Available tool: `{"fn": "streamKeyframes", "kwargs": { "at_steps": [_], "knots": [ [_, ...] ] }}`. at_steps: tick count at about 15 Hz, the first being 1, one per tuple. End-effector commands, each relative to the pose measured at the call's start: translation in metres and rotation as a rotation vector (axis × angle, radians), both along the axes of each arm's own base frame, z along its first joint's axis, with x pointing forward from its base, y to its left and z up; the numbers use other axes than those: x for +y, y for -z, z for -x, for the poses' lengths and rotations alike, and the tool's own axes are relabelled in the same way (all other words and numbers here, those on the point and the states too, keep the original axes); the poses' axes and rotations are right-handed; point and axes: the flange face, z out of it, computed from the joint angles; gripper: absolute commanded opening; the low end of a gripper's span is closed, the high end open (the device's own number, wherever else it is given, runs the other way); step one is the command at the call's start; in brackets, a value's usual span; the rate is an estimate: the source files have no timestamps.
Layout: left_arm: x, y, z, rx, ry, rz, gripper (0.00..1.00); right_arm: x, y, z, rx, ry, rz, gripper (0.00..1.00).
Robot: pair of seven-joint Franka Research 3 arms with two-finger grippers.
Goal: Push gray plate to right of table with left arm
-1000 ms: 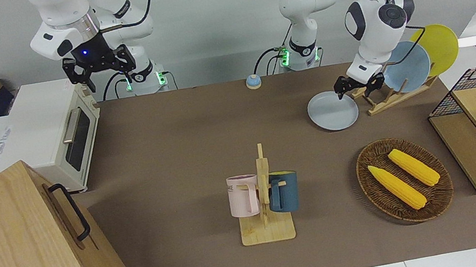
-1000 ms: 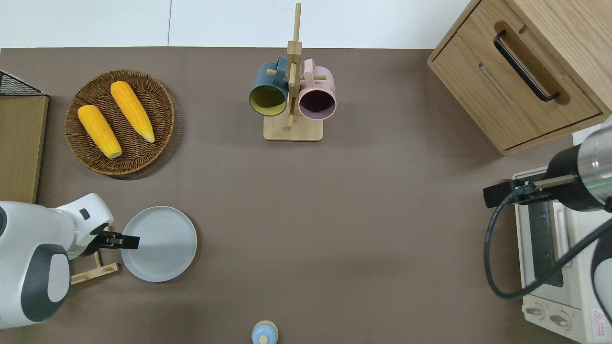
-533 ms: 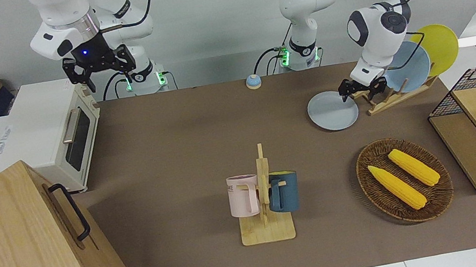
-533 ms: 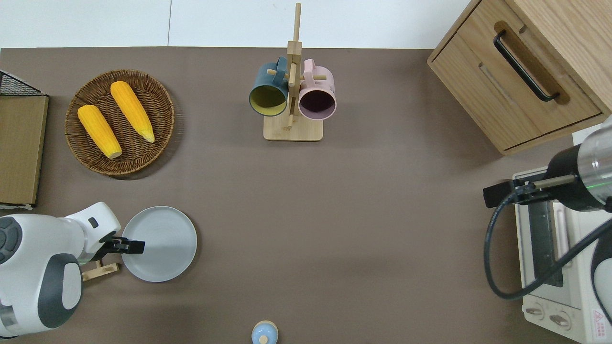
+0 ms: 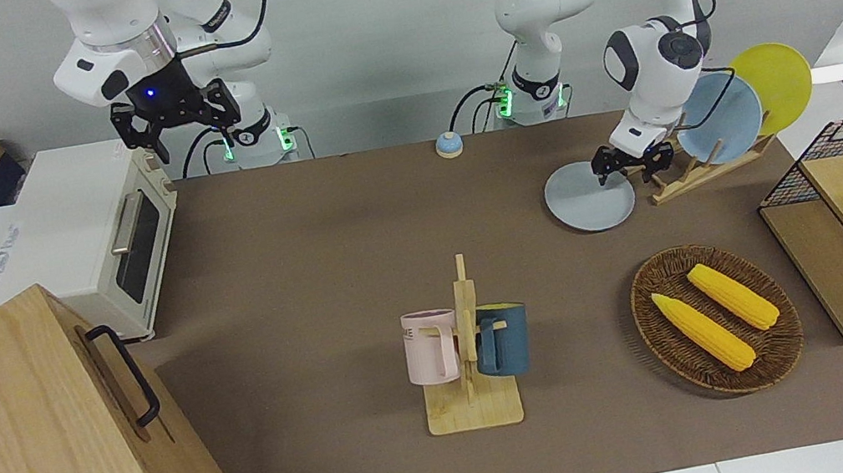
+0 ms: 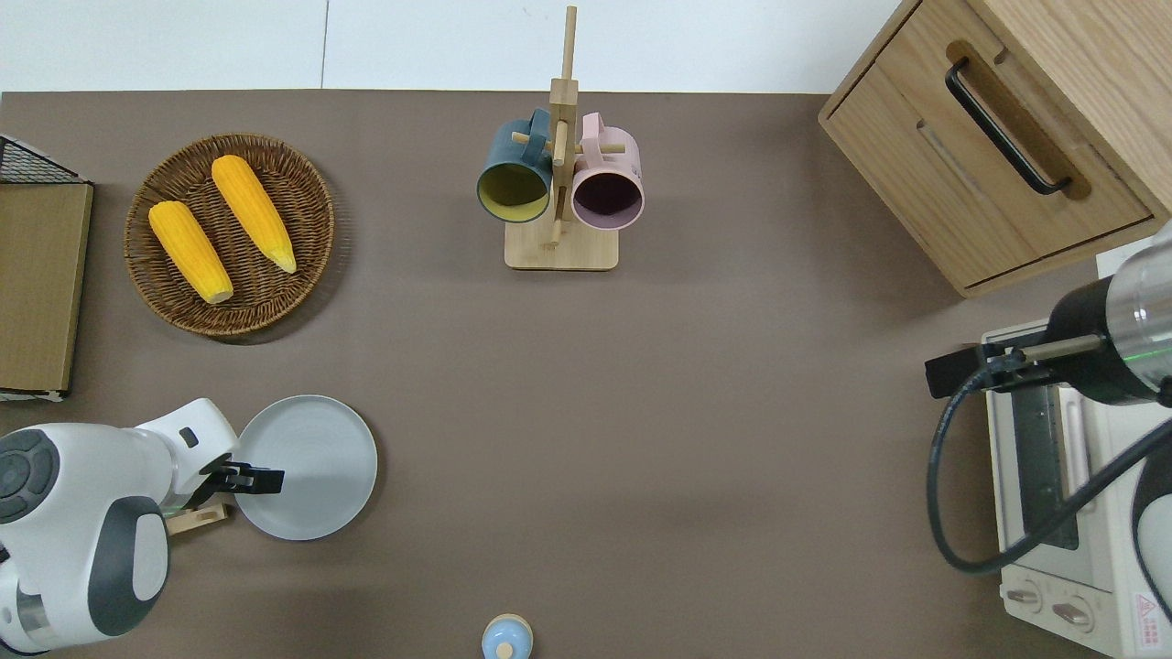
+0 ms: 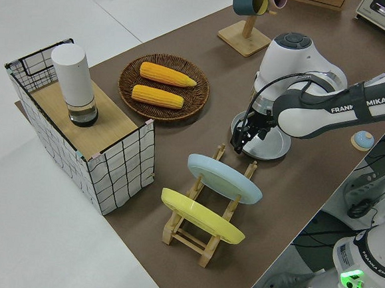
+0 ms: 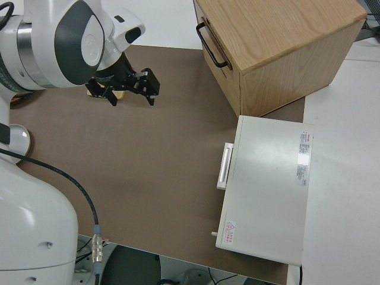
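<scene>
Hand (image 6: 261,478) of the left arm (image 6: 87,513) sits low over the edge of the gray plate (image 6: 316,467) at the rack end; fingers are wide open and grasp nothing, though I cannot tell whether the inner tip touches the plate's surface or hovers just clear. Plate lies flat on the tabletop (image 6: 641,384), toward the left arm's end, just beside the wooden plate rack (image 5: 695,172) that carries a sky-blue plate (image 5: 720,117) and a yellow plate (image 5: 774,83). Wicker basket (image 6: 229,233) with two corn cobs lies farther from the robots than the plate. Right arm parked.

Risk, as judged: the tips straddle the rim, one over the plate and one outside it, so a push toward the right arm's end would rely on friction or on the outer tip catching the rim; with too little downward force the hand may slide across the plate and leave it where it is. Too much force on one edge could tip the plate. The wrist is close to the rack, so a swing of it could knock the standing plates.
</scene>
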Motion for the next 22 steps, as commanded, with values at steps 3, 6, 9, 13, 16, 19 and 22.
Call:
{"fn": "streamKeyframes", "kwargs": {
  "at_steps": [3, 6, 9, 13, 16, 19, 22],
  "knots": [
    [-0.004, 0.014, 0.003, -0.017, 0.022, -0.005, 0.99, -0.003, -0.004, 0.002, 0.005, 0.008, -0.003, 0.983],
    [-0.003, 0.018, 0.003, -0.011, 0.018, -0.003, 0.89, -0.003, -0.004, 0.002, 0.005, 0.008, -0.003, 0.983],
    [-0.004, 0.024, 0.002, -0.006, 0.017, 0.001, 0.56, -0.003, -0.004, 0.003, 0.007, 0.008, -0.002, 0.983],
    [-0.004, 0.023, 0.002, -0.007, 0.013, 0.003, 0.06, -0.003, -0.004, 0.003, 0.007, 0.008, -0.002, 0.983],
    [-0.005, 0.024, 0.002, -0.007, 0.014, 0.003, 0.0, -0.003, -0.004, 0.003, 0.007, 0.008, -0.002, 0.983],
    [-0.006, 0.025, 0.002, -0.005, -0.002, 0.008, 0.0, -0.002, -0.004, 0.003, 0.007, 0.007, -0.002, 0.983],
    [-0.01, 0.029, 0.0, -0.007, -0.034, 0.031, 0.0, -0.002, -0.004, 0.003, 0.005, 0.007, -0.003, 0.983]
  ]
}}
